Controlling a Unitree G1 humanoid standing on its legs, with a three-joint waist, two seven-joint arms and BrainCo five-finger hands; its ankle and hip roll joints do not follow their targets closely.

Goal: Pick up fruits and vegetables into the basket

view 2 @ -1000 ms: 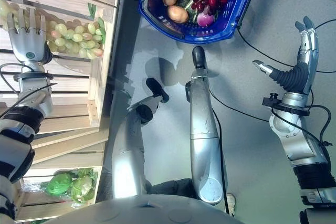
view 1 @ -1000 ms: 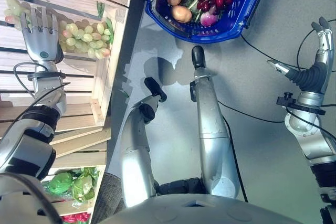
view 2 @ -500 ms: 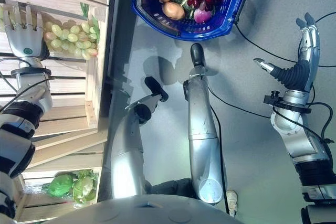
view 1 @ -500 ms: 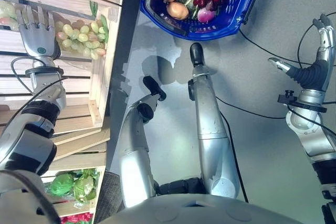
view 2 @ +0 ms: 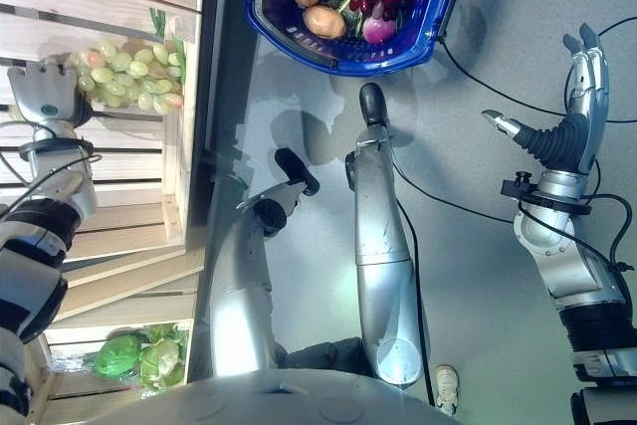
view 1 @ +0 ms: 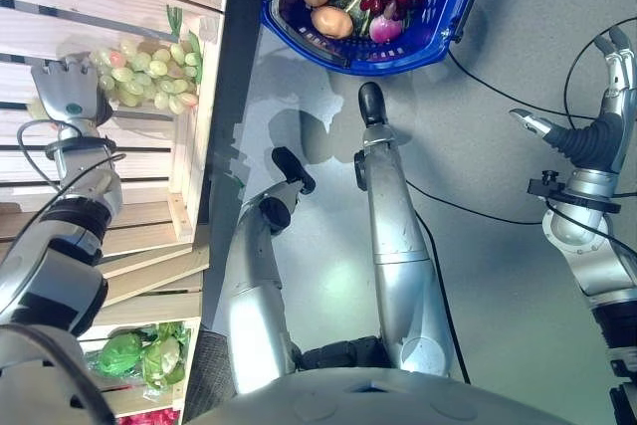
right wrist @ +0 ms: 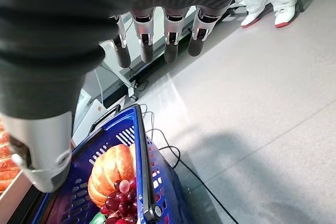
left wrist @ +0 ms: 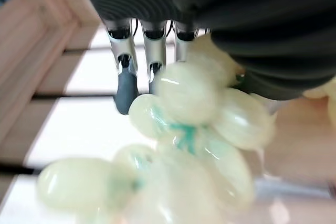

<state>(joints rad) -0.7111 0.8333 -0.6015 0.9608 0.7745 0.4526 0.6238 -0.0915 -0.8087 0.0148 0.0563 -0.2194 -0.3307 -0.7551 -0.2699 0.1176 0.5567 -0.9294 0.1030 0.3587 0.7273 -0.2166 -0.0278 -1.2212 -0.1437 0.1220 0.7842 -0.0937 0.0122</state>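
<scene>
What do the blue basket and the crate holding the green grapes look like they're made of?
The blue basket looks like glossy moulded plastic: its walls are an open lattice with a smooth rim. The crate looks like pale unfinished wood, built of flat slats with gaps between. The green grapes look waxy and evenly shiny, possibly artificial, though the views leave that open. The left hand is at the bunch.

Glossy pale-green grapes lie on a rack of bare, matt wooden slats; beside it, a basket of shiny blue plastic mesh stands on smooth grey floor with a dull sheen.
</scene>
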